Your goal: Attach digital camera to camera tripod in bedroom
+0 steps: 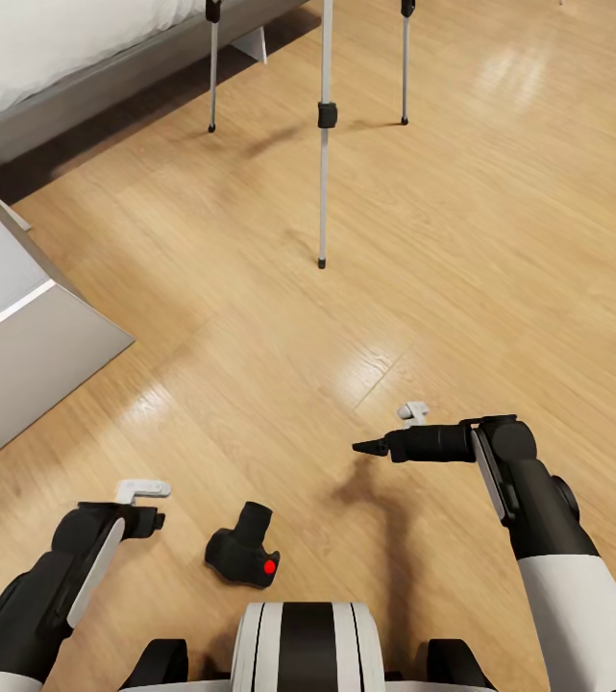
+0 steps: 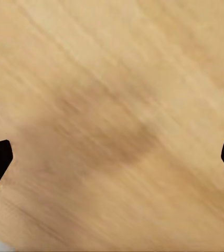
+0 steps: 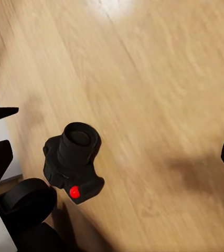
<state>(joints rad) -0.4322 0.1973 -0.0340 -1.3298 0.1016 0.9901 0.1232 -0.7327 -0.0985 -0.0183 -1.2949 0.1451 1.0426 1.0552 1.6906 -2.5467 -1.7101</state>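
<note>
Nothing done yet: digital camera [image 1: 242, 556] lies on floor [image 1: 461, 288], camera tripod [image 1: 324, 125] at twelve o'clock; my right end effector [image 3: 112, 157] gapes empty, ungrasped.

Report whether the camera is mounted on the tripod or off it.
Off. The digital camera lies on the wood floor near the robot's base, lens angled upward, apart from the camera tripod legs standing farther ahead.

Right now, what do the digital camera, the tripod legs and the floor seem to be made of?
Digital camera: apparently matte black plastic, dull surface without glints, with one glossy red dot.
Camera tripod legs: seemingly brushed metal, pale silver tubes with black, probably plastic, collars and feet.
Floor: light wood planks, likely varnished, showing grain, seams and soft light reflections.
</note>
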